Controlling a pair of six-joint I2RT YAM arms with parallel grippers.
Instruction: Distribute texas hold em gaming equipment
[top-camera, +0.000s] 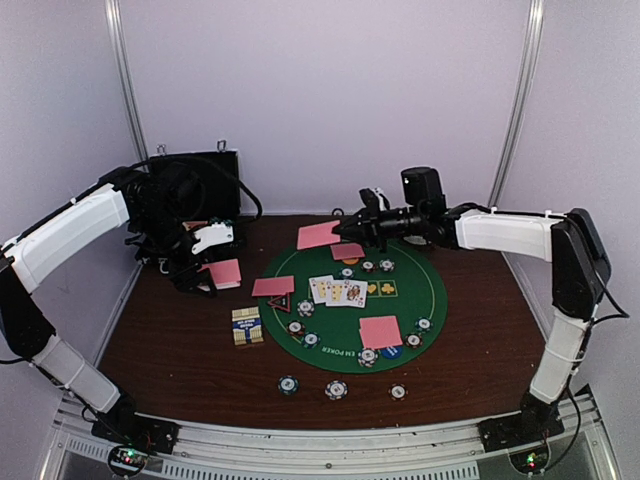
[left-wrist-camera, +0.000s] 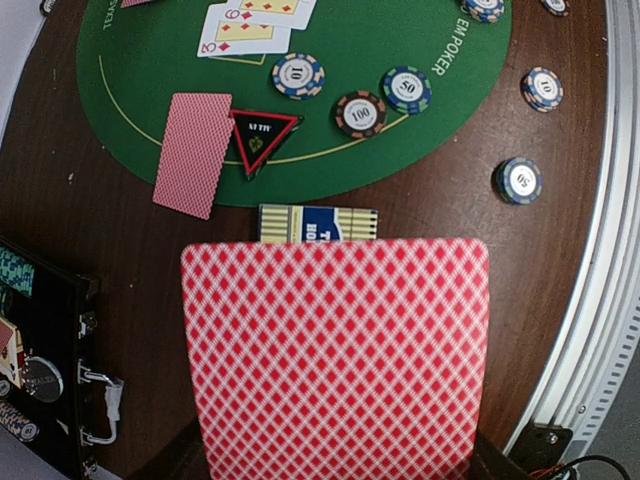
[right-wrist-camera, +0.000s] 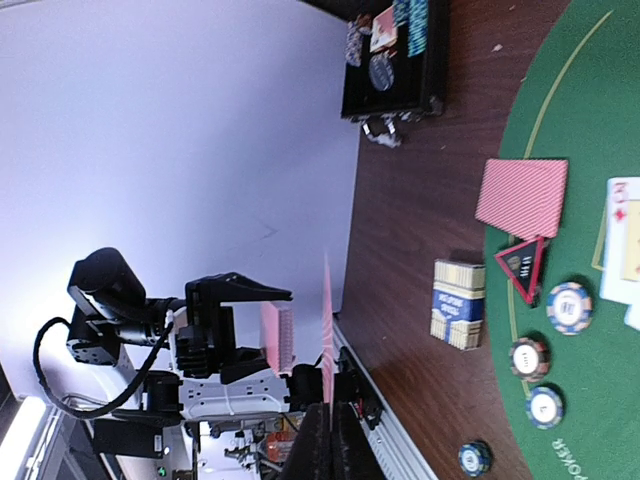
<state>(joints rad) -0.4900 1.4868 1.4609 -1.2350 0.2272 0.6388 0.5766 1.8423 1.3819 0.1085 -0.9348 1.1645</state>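
Observation:
My left gripper (top-camera: 210, 266) holds a pink-backed card (top-camera: 225, 272) above the table's left side. In the left wrist view that card (left-wrist-camera: 335, 360) fills the foreground and hides the fingers. My right gripper (top-camera: 347, 232) is shut on another pink-backed card (top-camera: 318, 236) over the far edge of the green mat (top-camera: 420, 290); the right wrist view shows this card (right-wrist-camera: 327, 330) edge-on between the shut fingers (right-wrist-camera: 313, 450). On the mat lie face-up cards (top-camera: 337, 291), pink-backed cards (top-camera: 380, 331), the black-and-red triangular marker (top-camera: 278, 302) and several chips (top-camera: 305, 308).
An open black case (top-camera: 195, 190) stands at the back left. A blue and cream card box (top-camera: 247, 326) lies left of the mat. Three chips (top-camera: 336, 390) lie on the wood in front of the mat. A metal rail (top-camera: 330, 440) runs along the near edge.

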